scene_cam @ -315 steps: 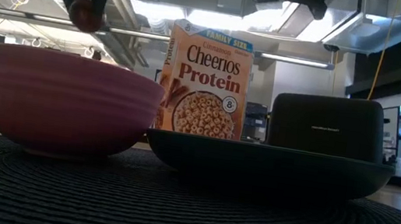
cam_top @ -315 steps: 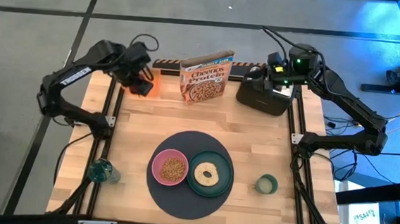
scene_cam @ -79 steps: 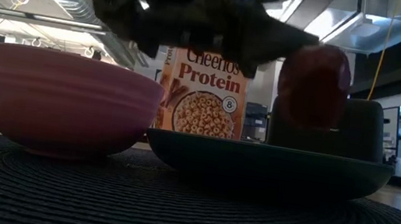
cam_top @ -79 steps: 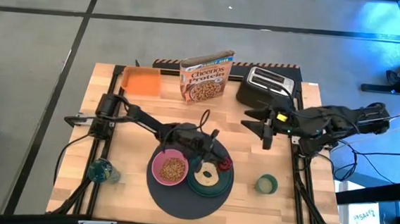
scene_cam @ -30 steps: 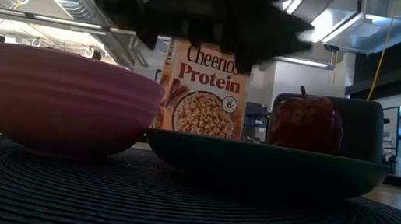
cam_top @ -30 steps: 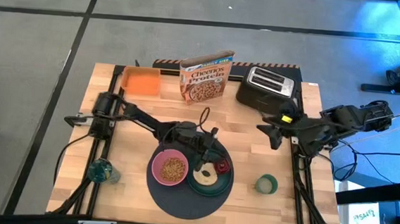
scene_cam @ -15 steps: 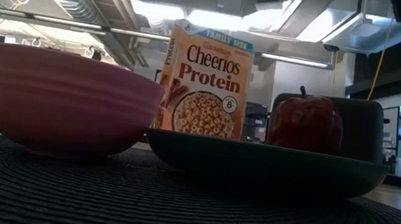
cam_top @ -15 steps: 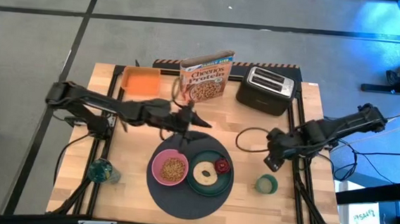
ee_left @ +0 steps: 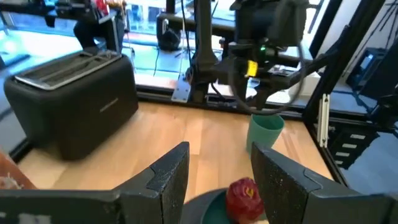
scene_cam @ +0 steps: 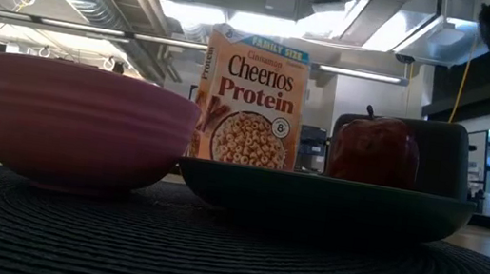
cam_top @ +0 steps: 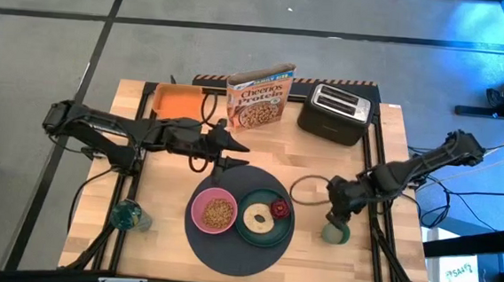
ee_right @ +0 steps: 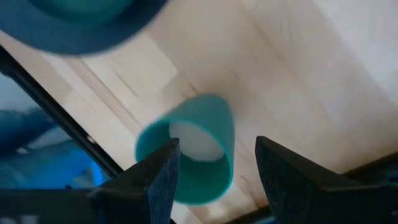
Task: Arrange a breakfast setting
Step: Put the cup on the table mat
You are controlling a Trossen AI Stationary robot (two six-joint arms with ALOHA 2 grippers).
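Both grippers' fingers spread, right gripper (cam_top: pixel 339 218) over cup (cam_top: pixel 335 232), near table edge (cam_top: pixel 402 249).

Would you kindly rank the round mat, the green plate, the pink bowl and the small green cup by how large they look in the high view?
Largest to smallest in the high view:
1. round dark grey mat
2. dark green plate
3. pink bowl, a little smaller across than the plate
4. small pale-green cup, partly covered by the right gripper

Pale wood table (cam_top: pixel 169 175), coarse woven mat (scene_cam: pixel 228 260), glossy pink bowl (scene_cam: pixel 83 124), seemingly smooth plastic cup (ee_right: pixel 193 149).
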